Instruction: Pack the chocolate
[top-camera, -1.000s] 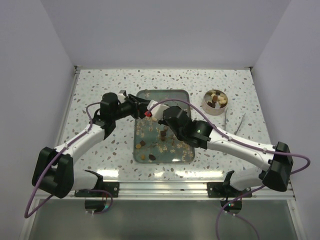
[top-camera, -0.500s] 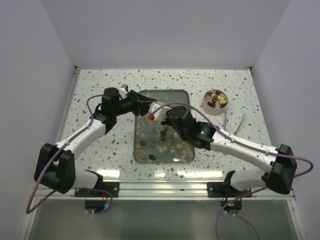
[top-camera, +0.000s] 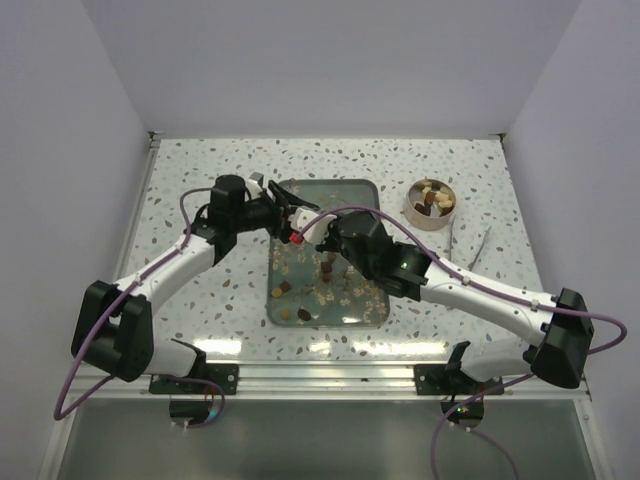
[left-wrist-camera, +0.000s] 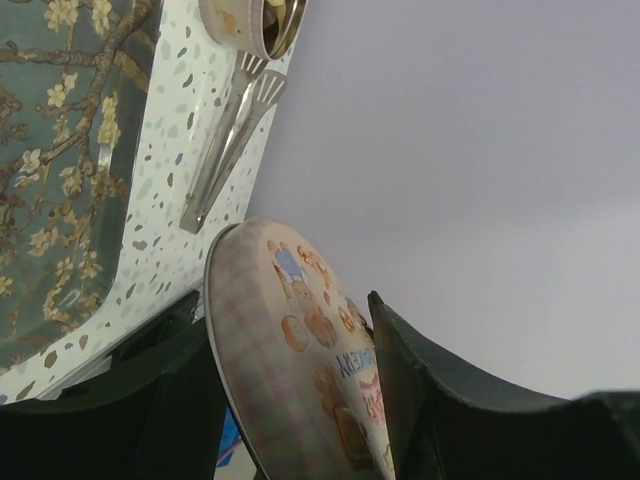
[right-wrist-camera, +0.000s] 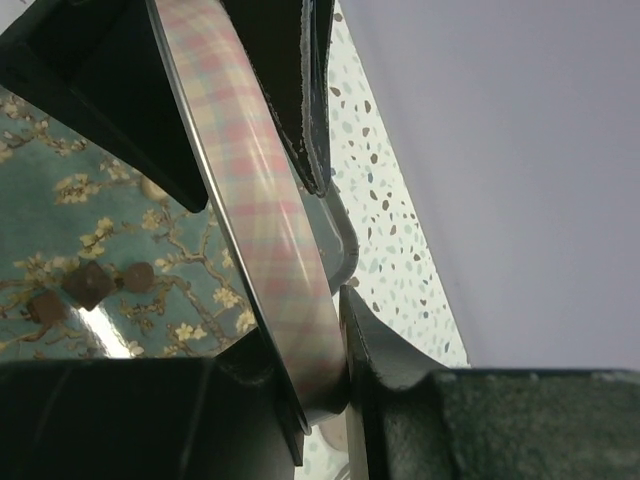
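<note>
A round tin lid (top-camera: 306, 222), plaid-rimmed with bear pictures on its face (left-wrist-camera: 300, 350), is held on edge above the far end of the tray (top-camera: 355, 190). My left gripper (top-camera: 291, 217) (left-wrist-camera: 288, 305) is closing on it from the left. My right gripper (top-camera: 320, 232) (right-wrist-camera: 302, 335) is shut on its rim (right-wrist-camera: 250, 190) from the right. The chocolate (top-camera: 286, 288) lies as several brown and tan pieces on the tray, some of them showing in the right wrist view (right-wrist-camera: 92, 285). More chocolate fills a round tin (top-camera: 432, 201) at the back right.
Metal tongs (top-camera: 470, 240) (left-wrist-camera: 228, 135) lie on the speckled table just near of the tin (left-wrist-camera: 250, 22). Pale blossoms are printed on the floral tray (right-wrist-camera: 60, 200). Both arms cross above the tray's far half.
My left gripper has stayed at the lid that my right gripper holds, and is now closing on it. The right arm shifted slightly.
</note>
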